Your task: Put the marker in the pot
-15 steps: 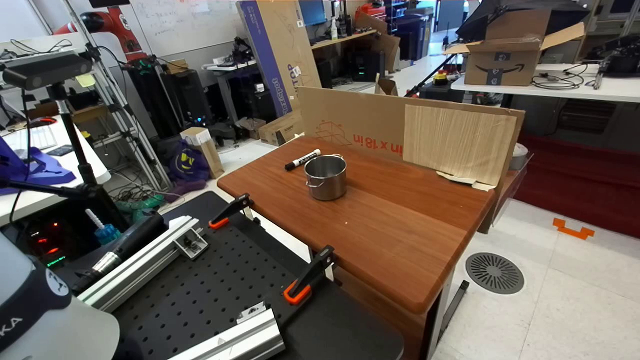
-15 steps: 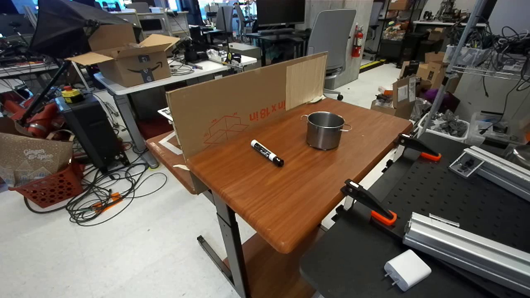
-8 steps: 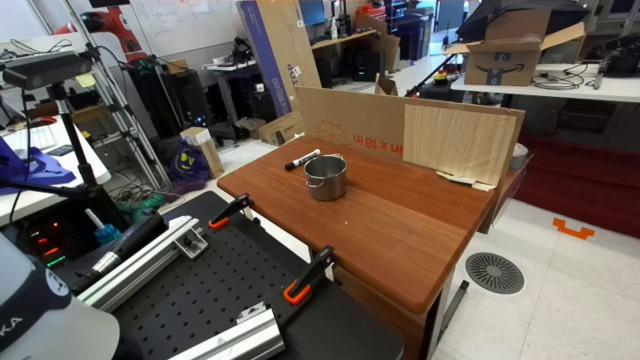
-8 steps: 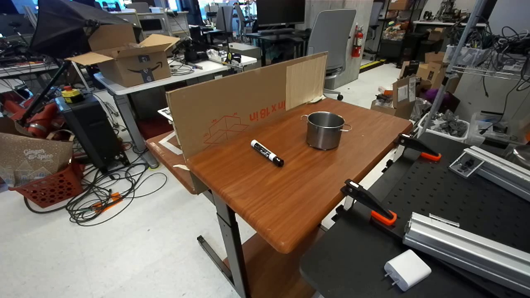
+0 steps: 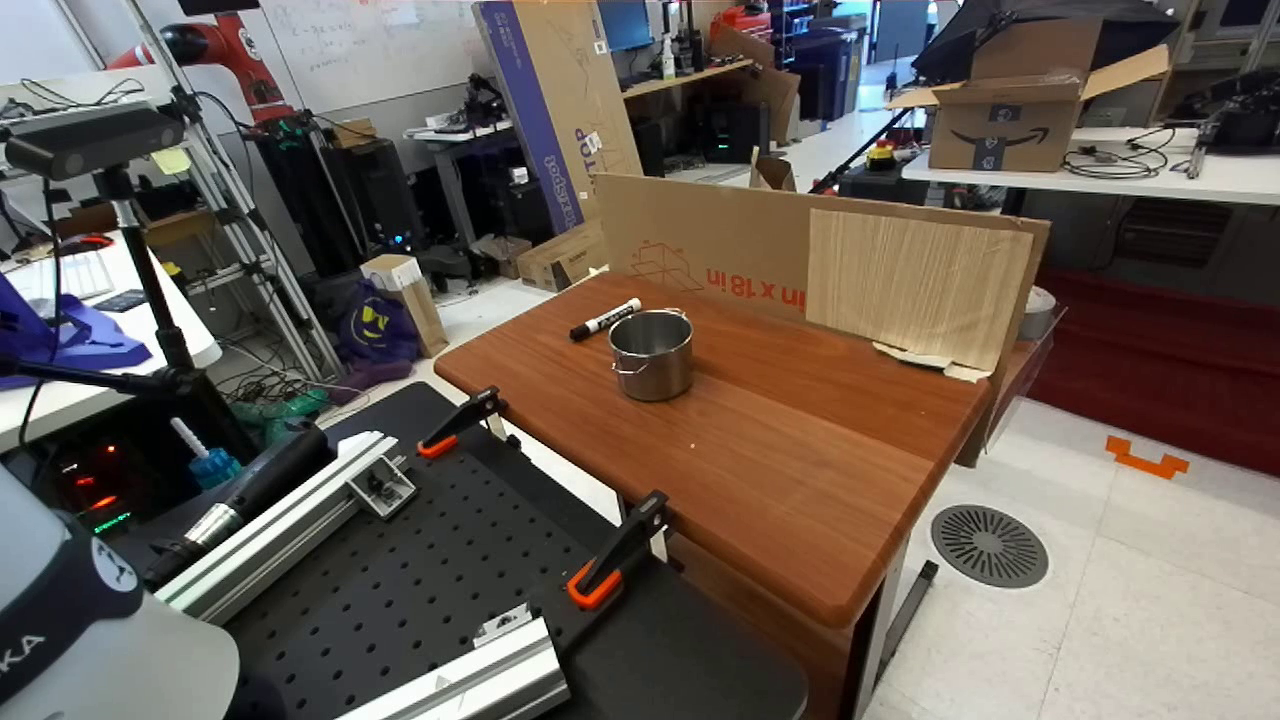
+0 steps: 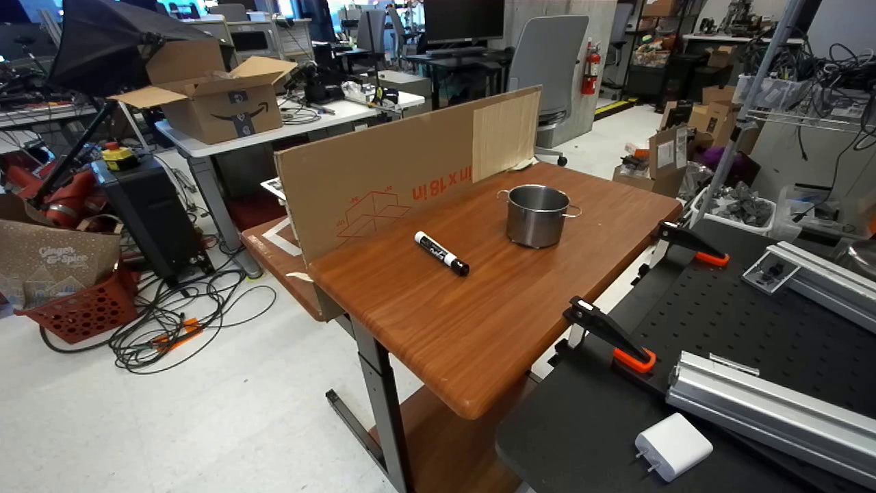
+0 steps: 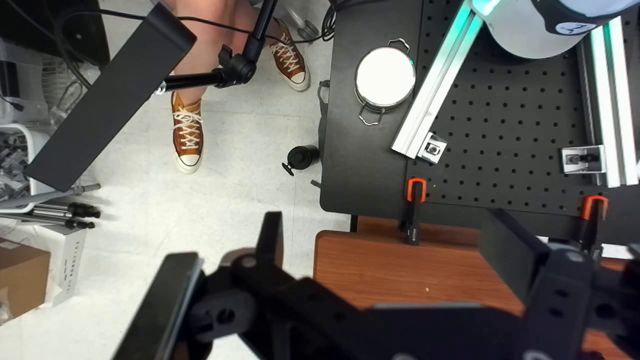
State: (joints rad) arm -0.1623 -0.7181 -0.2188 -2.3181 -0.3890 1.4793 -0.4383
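A cluttered room (image 6: 191,424) surrounds the table (image 6: 438,322) bearing marker (image 6: 441,254) and pot (image 6: 536,222), hand (image 7: 375,260) spread wide.

In both exterior views, no change since the earlier pictures can be seen. In the wrist view, change cannot be judged.

in both exterior views, marker (image 6: 441,254) left of pot (image 6: 534,224), both on the table (image 6: 438,322), cardboard sheet (image 6: 387,161) behind
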